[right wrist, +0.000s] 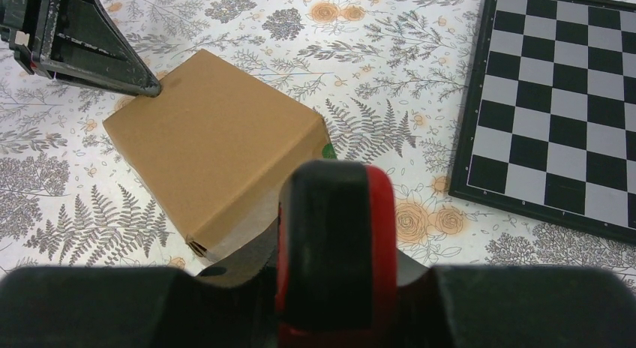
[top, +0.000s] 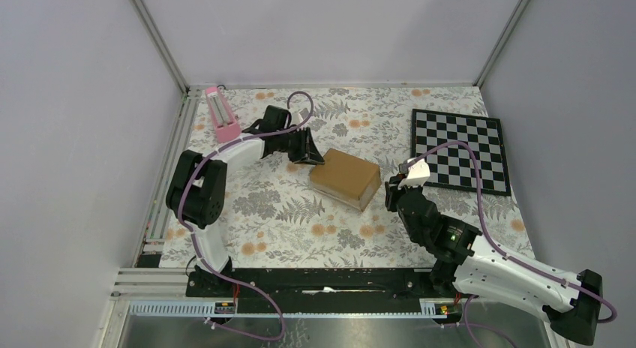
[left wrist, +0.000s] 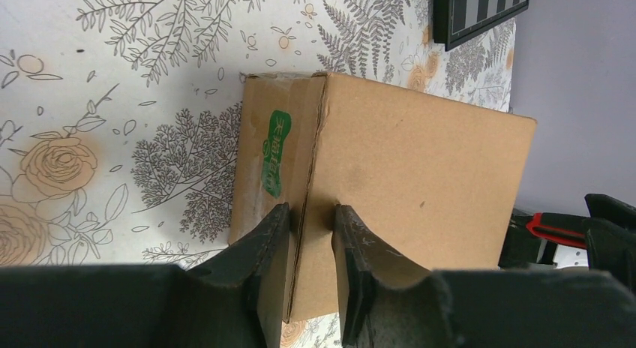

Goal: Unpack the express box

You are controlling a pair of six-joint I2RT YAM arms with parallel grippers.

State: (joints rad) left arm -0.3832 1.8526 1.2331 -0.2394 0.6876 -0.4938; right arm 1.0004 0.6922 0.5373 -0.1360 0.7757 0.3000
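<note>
The express box (top: 346, 177) is a brown carton lying in the middle of the floral mat, closed. A green logo (left wrist: 274, 153) shows on one side; no white label is in view. My left gripper (top: 309, 151) rests its tips on the middle of the box's left top edge, jaws a narrow gap apart, with the box's edge running between them (left wrist: 309, 213). My right gripper (top: 396, 192) is shut on a black-and-red tool (right wrist: 334, 228), held just off the box's near-right corner (right wrist: 210, 145).
A black-and-white chessboard (top: 459, 149) lies at the back right, close to the right arm. A pink metronome-like object (top: 223, 114) stands at the back left behind the left arm. Grey walls enclose the mat on three sides.
</note>
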